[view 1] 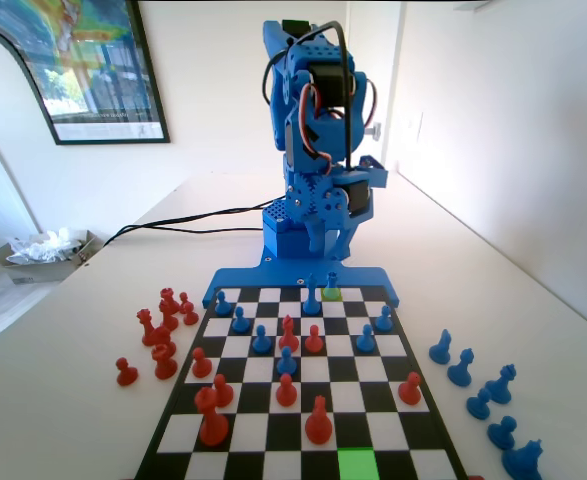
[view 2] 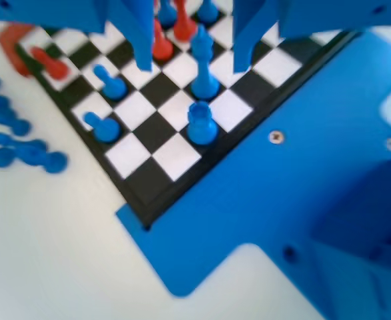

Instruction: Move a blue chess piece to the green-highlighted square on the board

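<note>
fixed view, left to right: a small cluster of red pieces [view 1: 163, 325] stands off the board on the white counter [view 1: 63, 400], left of the board's edge. the board [view 1: 303, 400] runs down the middle, red pieces mostly in the near rows, blue pawns further back. the green-highlighted square [view 1: 356, 465] is bright lime and bare, in the nearest row, right of centre. a paler green square [view 1: 332, 293] sits in the far row by the blue bracket, with a blue chess piece [view 1: 330, 283] standing on it and a taller blue piece [view 1: 312, 297] just to its left. the gripper [view 1: 328, 243] hangs low at the far end, above that far row. a loose row of blue pieces [view 1: 478, 385] lies off the board on the right.

wrist view, left to right: blurred blue pieces lie on the counter at the left. on the board corner stand two blue pawns [view 2: 108, 83], then the tall spired piece [view 2: 204, 67], and just below it the short blue chess piece [view 2: 201, 123] on a white square near the board's edge. the jaws are part open, hanging to either side of the two pieces and touching neither; nothing is held.
</note>
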Controlling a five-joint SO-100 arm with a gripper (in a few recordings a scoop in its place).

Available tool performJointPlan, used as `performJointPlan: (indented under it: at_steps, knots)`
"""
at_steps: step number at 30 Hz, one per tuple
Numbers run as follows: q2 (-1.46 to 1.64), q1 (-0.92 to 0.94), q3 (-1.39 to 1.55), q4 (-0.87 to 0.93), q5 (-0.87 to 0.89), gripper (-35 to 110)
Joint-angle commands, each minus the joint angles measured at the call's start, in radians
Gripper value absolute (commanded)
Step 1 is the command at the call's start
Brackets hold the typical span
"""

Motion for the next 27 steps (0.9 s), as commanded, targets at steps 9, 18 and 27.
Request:
performJointPlan:
  at_steps: [9,18,27]
  knots:
    - [-0.112,0.021,-0.029,-0.095,-0.051,14]
    - [-0.166,-0.054,-0.017,-0.141,-0.011,13]
    - [-0.179,-0.107,0.044,-0.210,-0.015,13]
